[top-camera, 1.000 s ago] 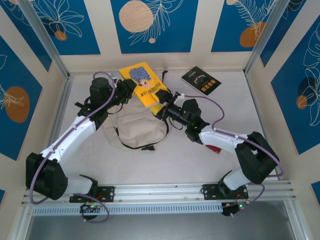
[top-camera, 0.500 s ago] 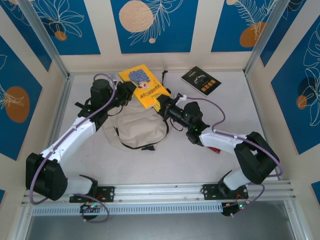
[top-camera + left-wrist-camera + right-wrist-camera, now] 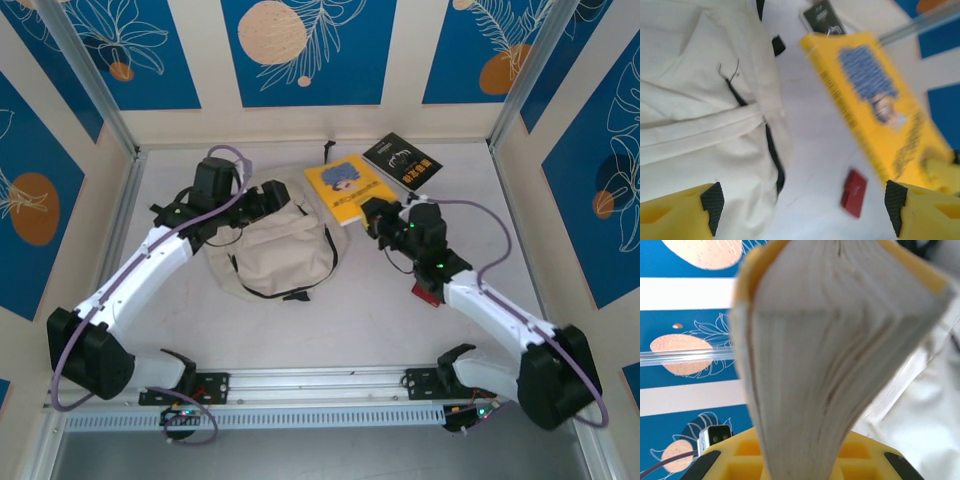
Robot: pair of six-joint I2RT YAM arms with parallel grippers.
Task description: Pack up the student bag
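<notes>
Hovering above the far edge of the student bag [image 3: 275,255], which lies flat on the counter [image 3: 340,335], the left hand [image 3: 268,200] gapes empty. Right of the bag, the right hand [image 3: 372,215] clamps a yellow book [image 3: 345,188]; a black book [image 3: 403,162] lies beyond.

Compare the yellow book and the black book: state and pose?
The yellow book is clamped in the right gripper; the black book lies loose on the table, untouched. The yellow book looks larger than the black book. Both are outside the student bag, to its right.
</notes>
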